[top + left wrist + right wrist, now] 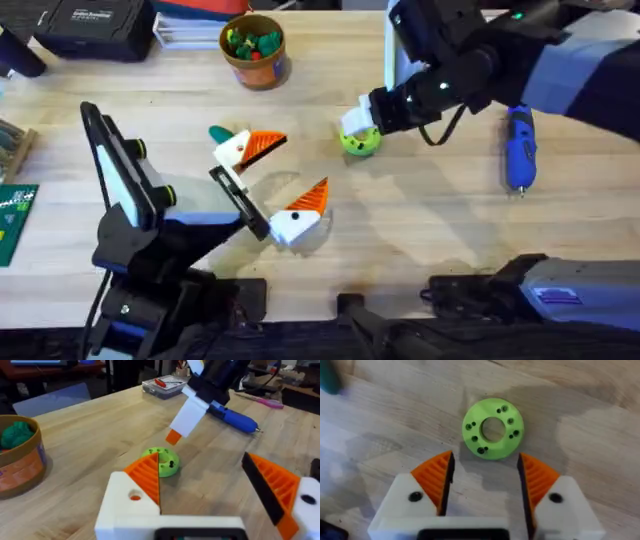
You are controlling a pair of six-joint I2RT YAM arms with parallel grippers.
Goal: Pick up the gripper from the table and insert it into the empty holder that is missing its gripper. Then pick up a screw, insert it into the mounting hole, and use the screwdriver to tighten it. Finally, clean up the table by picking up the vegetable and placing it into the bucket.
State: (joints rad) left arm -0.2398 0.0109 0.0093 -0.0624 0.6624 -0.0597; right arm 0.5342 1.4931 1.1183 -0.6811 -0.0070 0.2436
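Pale wood-grain worktop point(420, 230), planked and matte, carrying everything here. Sitting near its middle, as landmark: lime-green disc point(360, 142), a flat plastic ring with a wide centre bore and small dark holes around its face.

Hanging directly over the disc: right end effector point(486, 477), white blocky fingers tipped with orange ribbed wedges, spread apart with the disc showing in the gap and nothing gripped. Reaching in from the far right of the disc, its dark arm angling down steeply.

Lying to the right of the disc, well apart: screwdriver point(519, 150), a chunky blue cylinder with a thin metal tip.

Standing beyond the disc and to its left: bucket point(255, 50), round, tan-orange with a brown rim, holding small green and red pieces.

Resting to the left of the disc: left end effector point(283, 176), fingers spread wide and holding nothing, each a white block with a dark round hole in its face and an orange ribbed wedge on its tip. Stretching low from the near left corner, its black link nearly level with the wood.

Peeking out beside the farther left finger, on the side away from the disc: vegetable point(219, 134), a small dark green smooth shape, partly hidden.
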